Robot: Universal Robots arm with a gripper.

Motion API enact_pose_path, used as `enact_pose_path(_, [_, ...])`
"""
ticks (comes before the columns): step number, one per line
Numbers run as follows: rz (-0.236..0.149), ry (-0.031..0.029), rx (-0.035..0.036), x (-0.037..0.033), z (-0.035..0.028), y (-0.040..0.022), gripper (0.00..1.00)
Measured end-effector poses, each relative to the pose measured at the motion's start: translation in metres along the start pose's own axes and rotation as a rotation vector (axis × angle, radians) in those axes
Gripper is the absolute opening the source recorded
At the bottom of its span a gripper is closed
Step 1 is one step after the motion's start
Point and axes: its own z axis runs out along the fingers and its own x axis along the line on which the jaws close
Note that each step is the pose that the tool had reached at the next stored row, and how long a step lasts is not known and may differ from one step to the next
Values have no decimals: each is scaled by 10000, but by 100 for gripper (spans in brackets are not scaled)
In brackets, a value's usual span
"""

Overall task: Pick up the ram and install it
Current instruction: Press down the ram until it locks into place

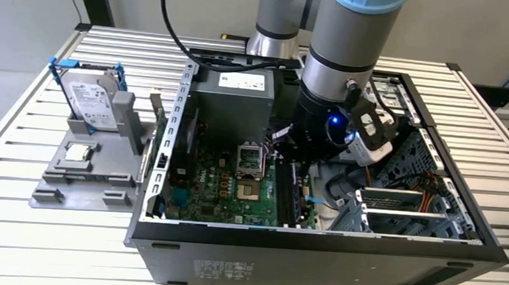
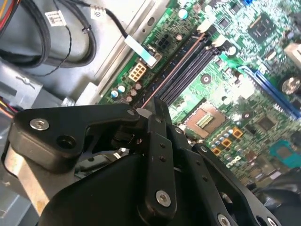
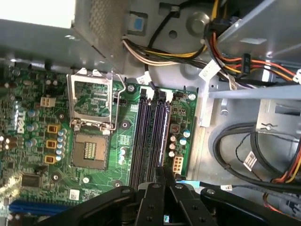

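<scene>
Ram stands edge-on in the outermost memory slot beside the empty CPU socket, clamped between the fingers of the gripper, likely held upright to line up with the slot; whether fully seated is unclear.

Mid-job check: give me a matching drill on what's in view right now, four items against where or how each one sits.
Things:
1. hard drive
2. memory slots
3. CPU socket
4. gripper

States:
A. inside the case, over one end of the memory slots
B. upright in the grey stand, outside the case at the exterior view's left
C. long dark parallel strips on the green board
D. square, with its metal frame swung open

Pairs: 1-B, 2-C, 3-D, 4-A
</scene>
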Motion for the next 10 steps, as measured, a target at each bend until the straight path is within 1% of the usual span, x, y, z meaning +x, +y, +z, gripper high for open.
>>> enact_pose_path(4, [-700, -25, -20, 0, 0, 0, 0])
enact_pose_path(10, [-1563, -56, -50, 0, 0, 0, 0])
